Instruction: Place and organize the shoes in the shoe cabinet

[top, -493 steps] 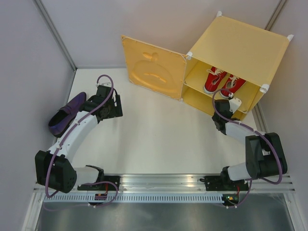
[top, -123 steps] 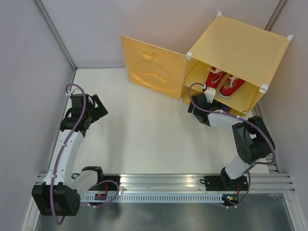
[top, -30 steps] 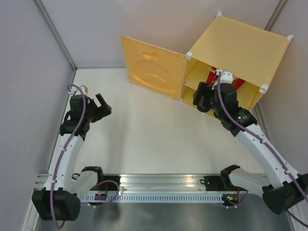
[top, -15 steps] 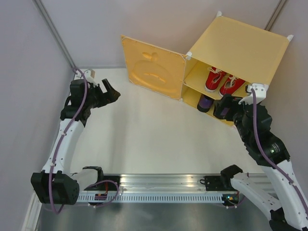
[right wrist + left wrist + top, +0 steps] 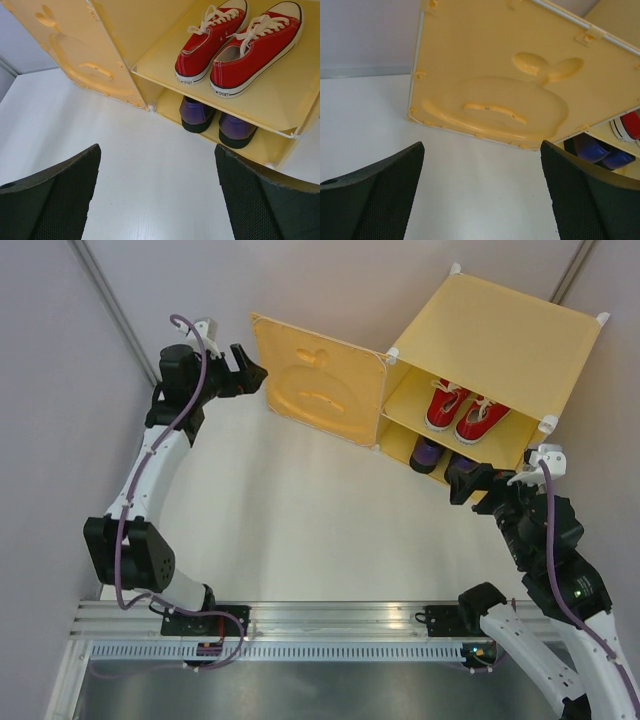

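Observation:
The yellow shoe cabinet stands at the back right with its apple-embossed door swung open. Two red sneakers sit side by side on the inner shelf, toes inward. The purple loafers sit below them, heels facing out. My right gripper hovers open and empty just in front of the lower compartment. My left gripper is raised near the door's outer edge, open and empty; the door fills the left wrist view beyond the gripper.
Grey walls close in on the white table at left, back and right. An aluminium rail with the arm bases runs along the near edge. The open door juts out over the back middle of the table.
My right arm has risen in front of the cabinet. My left arm has swung up and back to the door's outer edge. My right gripper has opened; the left stays open.

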Available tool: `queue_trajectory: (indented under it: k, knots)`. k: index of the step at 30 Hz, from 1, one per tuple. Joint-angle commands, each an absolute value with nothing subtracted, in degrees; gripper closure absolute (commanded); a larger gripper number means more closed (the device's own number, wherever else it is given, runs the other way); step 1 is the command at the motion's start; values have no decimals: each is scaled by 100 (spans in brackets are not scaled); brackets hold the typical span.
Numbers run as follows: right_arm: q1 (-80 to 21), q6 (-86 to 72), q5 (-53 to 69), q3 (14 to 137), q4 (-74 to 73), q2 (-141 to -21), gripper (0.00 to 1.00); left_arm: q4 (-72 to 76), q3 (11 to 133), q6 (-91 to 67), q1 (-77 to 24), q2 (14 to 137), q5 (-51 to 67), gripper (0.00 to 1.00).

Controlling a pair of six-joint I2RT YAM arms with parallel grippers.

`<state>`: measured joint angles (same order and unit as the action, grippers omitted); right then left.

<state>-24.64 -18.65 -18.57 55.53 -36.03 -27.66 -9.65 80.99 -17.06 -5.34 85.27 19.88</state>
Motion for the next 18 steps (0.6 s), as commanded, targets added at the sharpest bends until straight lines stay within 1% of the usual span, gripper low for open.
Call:
queue_trajectory:
  k: [1, 3, 6, 7, 11, 12, 15, 18]
  knots:
    - [-2470, -1846, -1521, 5423, -3287, -2733, 2, -325, 8874, -1511, -536, 9034, 1951, 0]
    - [-2470, -1854, -1337, 5370, -3235, -2795, 2, -351, 9139, -1757, -580, 9280, 1855, 1]
    - [-2470, -1846, -1152, 5291, -3155, -2918, 3, -448, 9553, -2485, -624, 9448, 698, 2]
    - [-2470, -1863, -1117, 5282, -3138, -2988, 2, -474, 9736, -2827, -633, 9535, 520, 2]
    - [-2470, -1846, -1011, 5256, -3103, -3128, 3, -545, 10238, -3190, -887, 9764, -577, 3]
    - [-2470, -1828, -993, 5256, -3094, -3146, 3, -545, 10457, -3199, -931, 9834, -1006, 3]
    - [-2470, -1819, -923, 5230, -3068, -3190, 3, -606, 10975, -3217, -1037, 10229, -1475, 3]
    - [-2470, -1819, -844, 5168, -3024, -3199, 3, -615, 11485, -3182, -1037, 10713, -1389, 3]
